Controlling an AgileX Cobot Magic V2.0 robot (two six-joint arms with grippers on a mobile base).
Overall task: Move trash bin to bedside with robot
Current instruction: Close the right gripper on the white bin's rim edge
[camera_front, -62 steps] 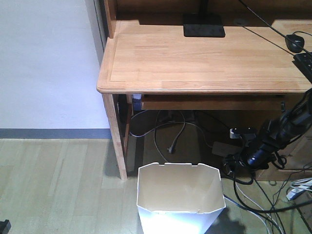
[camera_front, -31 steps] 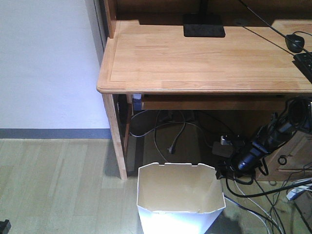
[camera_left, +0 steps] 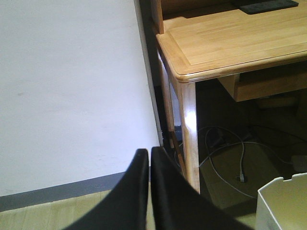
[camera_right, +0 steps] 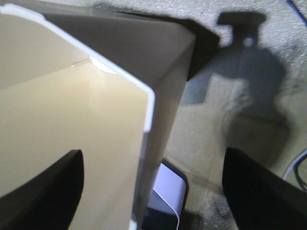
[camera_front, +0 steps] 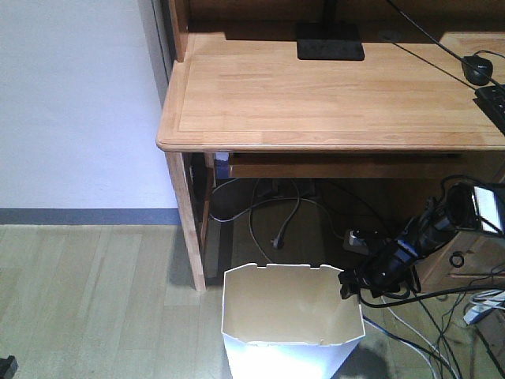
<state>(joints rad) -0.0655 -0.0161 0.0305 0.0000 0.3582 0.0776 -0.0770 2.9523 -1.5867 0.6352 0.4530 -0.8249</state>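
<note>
We judge the trash bin (camera_front: 288, 312) light and thin-walled. Our right tool (camera_front: 348, 286) gapes astride its rim (camera_right: 146, 103), gripping nothing; our left tool (camera_left: 148, 191) is closed and empty.

White thin-walled plastic trash bin (camera_front: 288, 308): smooth, with a faint gloss on its cream-looking inner walls. Light brown wooden table (camera_front: 316, 87): visible straight grain under a soft satin finish, with a bright sheen on its leg. Pale wood-look plank floor (camera_front: 87, 300), dull sheen; white wall (camera_front: 71, 95), matt; left gripper (camera_left: 149, 158), matt black.
</note>
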